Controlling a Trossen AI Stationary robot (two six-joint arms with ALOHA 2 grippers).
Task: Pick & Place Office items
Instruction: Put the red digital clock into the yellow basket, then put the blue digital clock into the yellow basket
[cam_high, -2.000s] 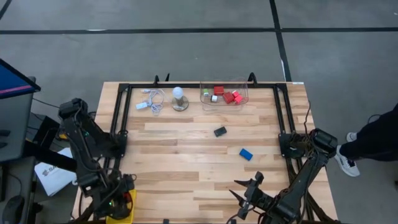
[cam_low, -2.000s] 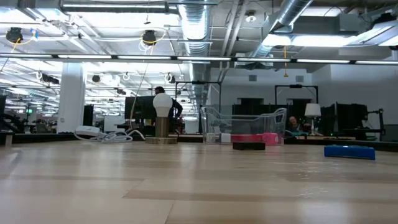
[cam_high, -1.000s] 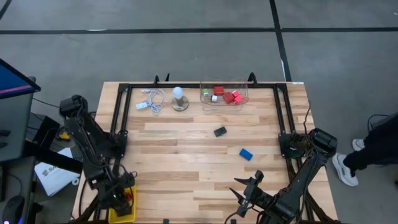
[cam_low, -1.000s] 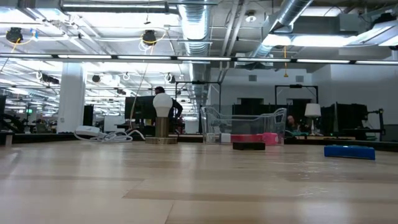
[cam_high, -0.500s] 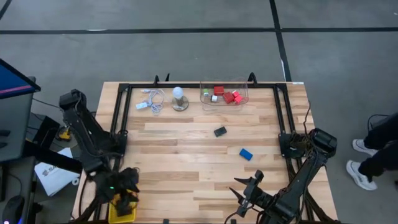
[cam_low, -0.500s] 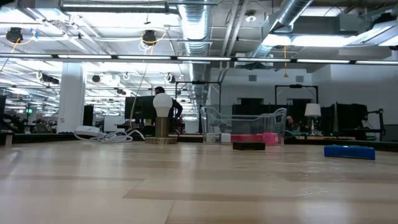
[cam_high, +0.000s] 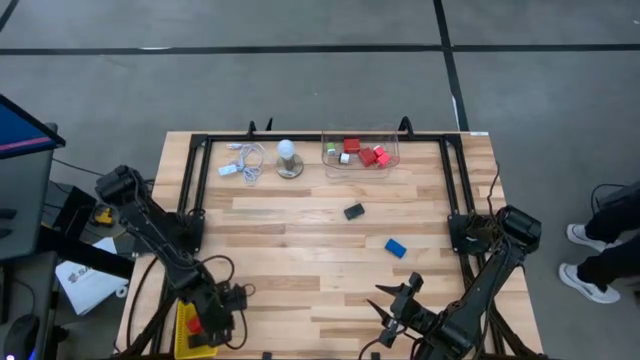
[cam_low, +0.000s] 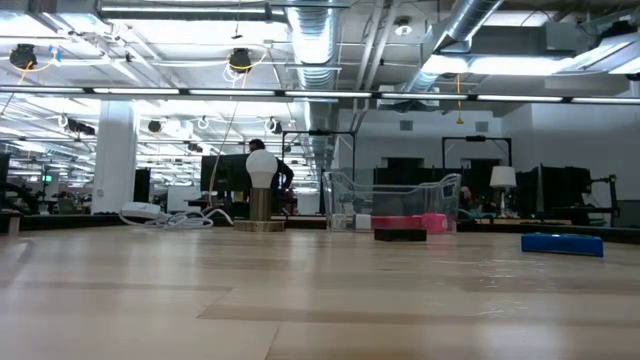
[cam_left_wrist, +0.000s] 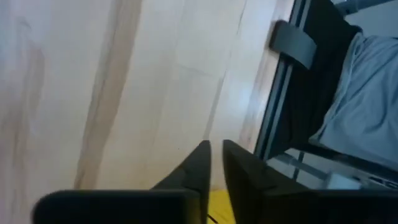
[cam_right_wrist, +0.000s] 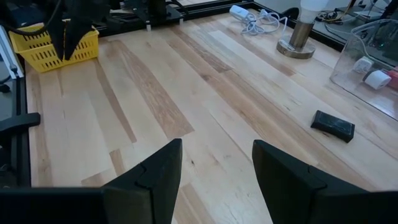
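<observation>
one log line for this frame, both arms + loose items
left gripper: shut, empty, over yellow bin | right gripper: open, idle at near edge | loose on table: black block, blue block

Surface (cam_high: 300, 260): light wood grain. Basket (cam_right_wrist: 43, 53): yellow. Loose blocks: one black (cam_high: 354, 211), one blue (cam_high: 396, 247).

Overhead: straight down on the whole pale wooden bench (cam_high: 300, 260). Low: level across its surface toward the far edge. Wrists: close above it. Shared by three: the small black flat block (cam_high: 354, 211).
</observation>
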